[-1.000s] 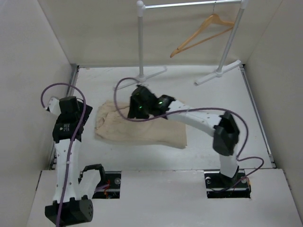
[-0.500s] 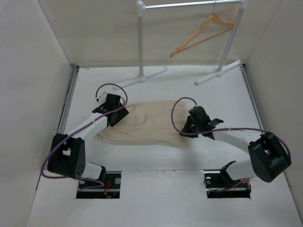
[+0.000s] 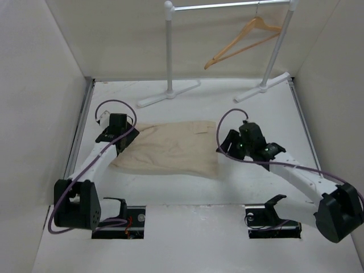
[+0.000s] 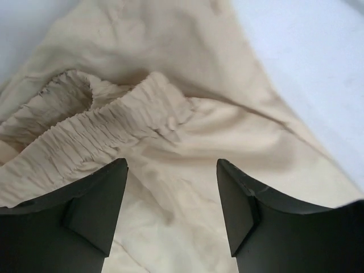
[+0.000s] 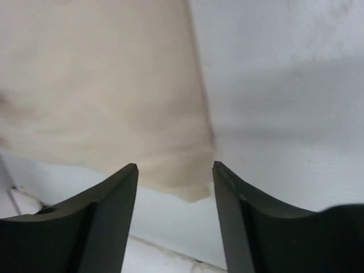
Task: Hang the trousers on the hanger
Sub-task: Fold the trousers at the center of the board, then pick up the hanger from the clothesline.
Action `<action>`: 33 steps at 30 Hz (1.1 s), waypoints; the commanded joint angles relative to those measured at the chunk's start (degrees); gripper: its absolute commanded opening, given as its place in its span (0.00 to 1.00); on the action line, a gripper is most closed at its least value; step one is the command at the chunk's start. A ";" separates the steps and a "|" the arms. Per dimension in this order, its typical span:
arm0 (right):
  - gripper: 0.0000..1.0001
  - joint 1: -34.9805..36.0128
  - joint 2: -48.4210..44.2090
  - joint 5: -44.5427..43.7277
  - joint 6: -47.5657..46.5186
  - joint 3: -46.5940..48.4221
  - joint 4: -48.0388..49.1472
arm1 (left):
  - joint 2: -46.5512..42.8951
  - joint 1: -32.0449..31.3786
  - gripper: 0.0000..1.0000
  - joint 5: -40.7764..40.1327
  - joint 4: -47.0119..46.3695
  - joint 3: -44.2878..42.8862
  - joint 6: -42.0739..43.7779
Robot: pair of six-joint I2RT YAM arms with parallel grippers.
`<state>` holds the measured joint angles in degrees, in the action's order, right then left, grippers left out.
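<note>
White counter (image 3: 256,182) carrying a pair of light beige cloth trousers (image 3: 170,149), which lie flat between the two arms with the gathered waistband at the left and the leg ends at the right. White-and-silver metal clothes rail (image 3: 169,51) stands at the far edge. Light-brown wooden hanger (image 3: 227,48) hangs tilted from the rail's bar, well apart from the trousers. Left gripper (image 4: 170,170): fingers spread apart, grasping nothing, over the waistband. Right gripper (image 5: 175,170): fingers likewise released, over a hem corner.

Soft matt beige cloth trousers (image 3: 170,149); smooth wooden hanger (image 3: 256,24).
</note>
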<state>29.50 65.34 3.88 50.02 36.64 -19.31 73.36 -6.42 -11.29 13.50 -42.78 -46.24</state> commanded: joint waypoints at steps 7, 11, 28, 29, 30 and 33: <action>0.12 -12.74 11.71 2.00 -12.92 41.80 3.04 | -2.71 -16.80 0.12 -4.09 5.22 -10.74 1.07; 0.25 -17.67 26.73 2.10 -14.16 62.79 3.06 | -0.51 -25.16 0.07 -5.23 4.96 -10.57 -0.16; 0.60 -21.63 67.37 13.07 -13.46 117.52 -7.15 | -0.15 -34.32 0.31 -2.77 4.17 -5.56 -2.71; 0.59 -21.54 67.55 13.69 -13.37 117.43 -6.80 | -0.06 -34.41 0.31 -2.77 4.08 -5.47 -2.98; 0.57 -21.46 67.72 14.22 -13.28 117.52 -6.36 | 0.11 -34.50 0.31 -2.86 4.08 -5.38 -3.42; 0.47 -21.02 67.38 15.45 -12.58 117.52 -5.21 | 0.20 -34.50 0.31 -2.95 3.99 -5.29 -3.95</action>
<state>7.86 134.32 15.81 37.28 150.65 -28.62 74.08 -40.53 -13.89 17.85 -48.34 -48.82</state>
